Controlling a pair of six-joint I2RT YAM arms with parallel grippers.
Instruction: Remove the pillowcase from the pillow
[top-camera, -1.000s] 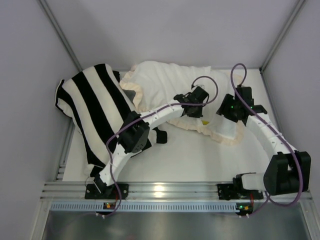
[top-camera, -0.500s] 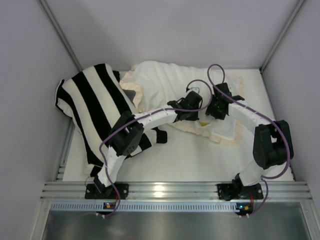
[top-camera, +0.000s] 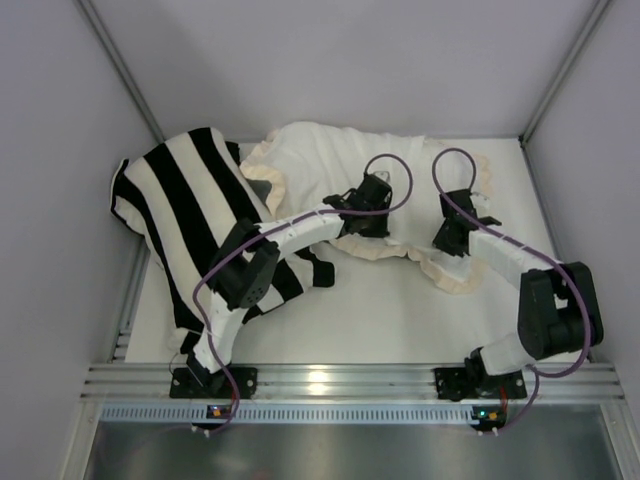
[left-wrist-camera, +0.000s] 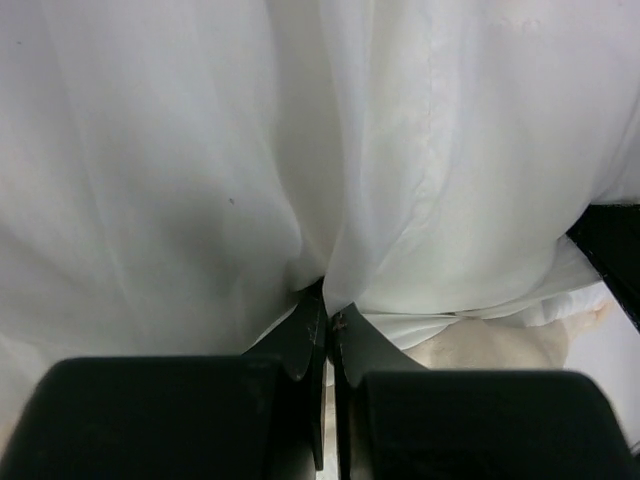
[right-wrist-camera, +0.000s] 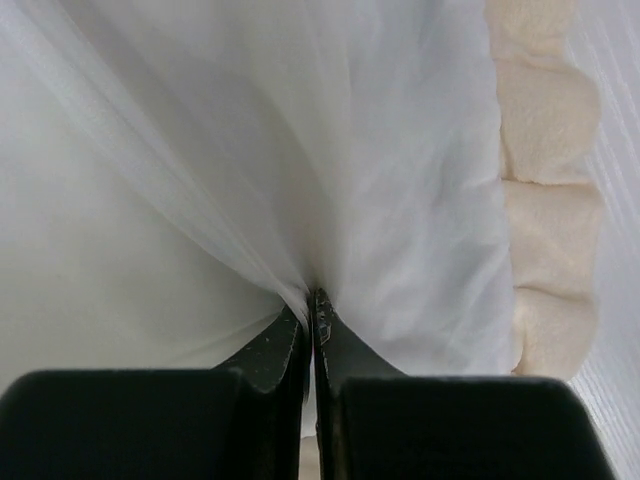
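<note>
Striped cushion (top-camera: 190, 215): black and white, lying at the far left of the table (top-camera: 380, 320), with the left arm's elbow hanging over its near right corner

Pillowcase (top-camera: 320, 165): lying across the far middle and right of the table, its left end touching the cushion. It is showing mostly its cream-white face, and a small patch of dark grey is peeking out beside the cushion

Left gripper (left-wrist-camera: 328, 310): reaching in over the middle of the pillowcase. Its fingers are pinching together on a fold of the white fabric, which is fanning out in taut creases from the tips

Right gripper (right-wrist-camera: 312, 300): working just right of the left one, near the pillowcase's near right corner. Its fingers are likewise closing tight on a gather of white cloth, with pleats radiating from the pinch

Frill (right-wrist-camera: 545, 200): cream and scalloped, running along the cloth's edge to the right of the right gripper, and in the top view curving round the near edge of the pillowcase

Pillow: not showing as a separate thing; whether it is sitting under the white cloth cannot be told
</note>
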